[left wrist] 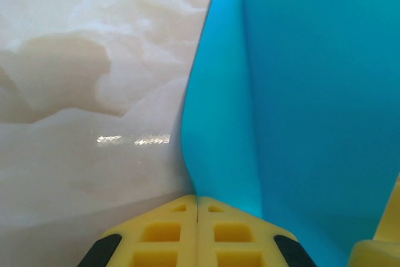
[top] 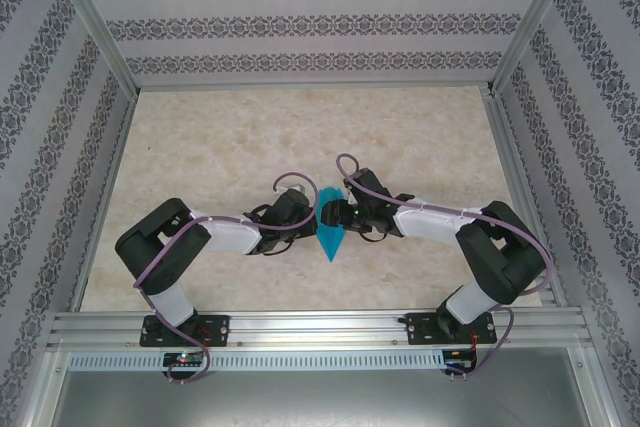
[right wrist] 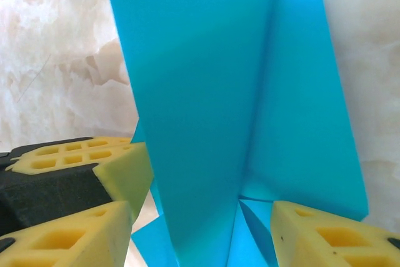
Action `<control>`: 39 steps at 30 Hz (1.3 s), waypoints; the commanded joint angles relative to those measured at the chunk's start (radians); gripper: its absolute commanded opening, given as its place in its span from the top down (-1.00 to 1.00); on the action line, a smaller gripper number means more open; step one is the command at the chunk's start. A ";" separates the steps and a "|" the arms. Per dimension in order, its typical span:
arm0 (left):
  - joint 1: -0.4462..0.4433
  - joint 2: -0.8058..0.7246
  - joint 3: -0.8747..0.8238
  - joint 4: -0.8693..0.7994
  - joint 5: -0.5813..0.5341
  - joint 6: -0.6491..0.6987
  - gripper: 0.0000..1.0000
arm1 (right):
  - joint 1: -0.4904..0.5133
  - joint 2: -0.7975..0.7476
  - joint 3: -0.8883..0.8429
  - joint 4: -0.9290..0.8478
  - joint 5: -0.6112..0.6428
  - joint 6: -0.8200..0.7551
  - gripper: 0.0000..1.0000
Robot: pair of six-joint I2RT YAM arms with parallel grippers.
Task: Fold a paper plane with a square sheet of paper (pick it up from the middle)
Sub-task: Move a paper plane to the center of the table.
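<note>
— Where's the paper plane (top: 330, 237)?
— Mid-frame, between your arms over the table (top: 220, 147); left tool (left wrist: 197, 201) clenched on its edge; right tool (right wrist: 201, 212) released, straddling it.
— Handling?
— Light, flimsy; pinch the centre crease.

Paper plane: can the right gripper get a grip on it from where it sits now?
Probably yes. The right gripper has its jaws open, with the folded paper plane standing between them. The left gripper, shut on the paper's edge, sits close beside and may crowd it.
</note>
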 commanded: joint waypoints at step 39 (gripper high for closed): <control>0.016 0.000 -0.009 0.038 0.016 -0.030 1.00 | 0.040 -0.191 -0.074 -0.080 0.024 0.019 -0.01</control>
